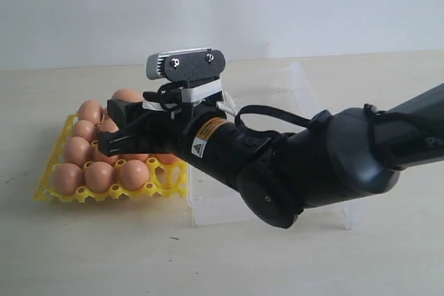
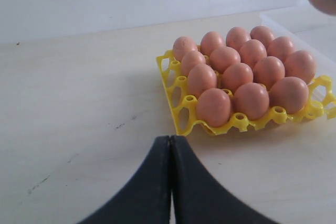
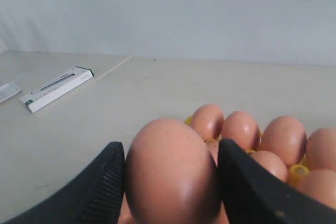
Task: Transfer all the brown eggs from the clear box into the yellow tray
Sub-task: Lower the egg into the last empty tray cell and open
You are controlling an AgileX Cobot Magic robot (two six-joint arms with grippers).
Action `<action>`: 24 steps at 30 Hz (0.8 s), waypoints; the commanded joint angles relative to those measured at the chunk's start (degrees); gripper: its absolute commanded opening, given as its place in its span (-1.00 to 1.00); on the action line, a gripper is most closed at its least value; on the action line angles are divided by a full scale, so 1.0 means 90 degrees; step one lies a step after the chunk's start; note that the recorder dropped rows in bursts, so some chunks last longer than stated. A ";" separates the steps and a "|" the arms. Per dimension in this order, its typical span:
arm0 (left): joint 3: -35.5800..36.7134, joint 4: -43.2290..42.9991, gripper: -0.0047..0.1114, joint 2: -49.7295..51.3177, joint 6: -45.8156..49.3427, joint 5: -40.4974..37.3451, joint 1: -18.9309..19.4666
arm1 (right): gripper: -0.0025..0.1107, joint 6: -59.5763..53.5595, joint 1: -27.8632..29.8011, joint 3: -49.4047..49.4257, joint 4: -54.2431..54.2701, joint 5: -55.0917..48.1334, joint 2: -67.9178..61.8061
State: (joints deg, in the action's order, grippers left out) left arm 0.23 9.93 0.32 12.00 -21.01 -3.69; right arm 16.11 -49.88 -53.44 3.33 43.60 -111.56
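**One egg (image 3: 170, 182) held over the yellow tray (image 2: 190, 99)**

Fifteen brown eggs (image 2: 236, 76) sit in the tray, which lies just beside the clear box (image 1: 215, 209) on the table (image 2: 79, 103). The right gripper (image 3: 170, 148) pinches the egg between widely spread fingers (image 3: 105, 182). Only the left wrist view shows the left gripper (image 2: 171, 142), its fingers pressed together. Only the right wrist view shows a white carton (image 3: 58, 87).

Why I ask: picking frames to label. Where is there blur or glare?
Exterior view: sharp, even light, arm hides much of the box. Left wrist view: tray crisp, soft shadows. Right wrist view: held egg close, slightly soft, faint sheen.
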 commanded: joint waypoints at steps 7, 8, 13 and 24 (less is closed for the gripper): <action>-0.0026 -0.0013 -0.92 -0.0036 -0.0001 0.0050 -0.0028 | -0.96 -0.0388 0.0042 -0.0284 -0.0058 -0.2689 0.0002; -0.0026 -0.0013 -0.92 -0.0036 -0.0001 0.0050 -0.0028 | -0.96 -0.0612 0.0064 -0.0423 -0.0058 -0.3325 0.0074; -0.0026 -0.0013 -0.92 -0.0036 -0.0001 0.0050 -0.0028 | -0.96 -0.1422 0.0254 -0.1440 -0.0083 -0.6050 0.0351; -0.0026 -0.0013 -0.92 -0.0036 -0.0001 0.0050 -0.0028 | -0.96 -0.2657 0.0579 -0.4009 0.0120 -0.9642 -0.0416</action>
State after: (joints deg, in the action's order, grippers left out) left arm 0.23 9.93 0.32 12.00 -21.01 -3.69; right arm -4.37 -45.21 -85.47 3.69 -37.59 -112.58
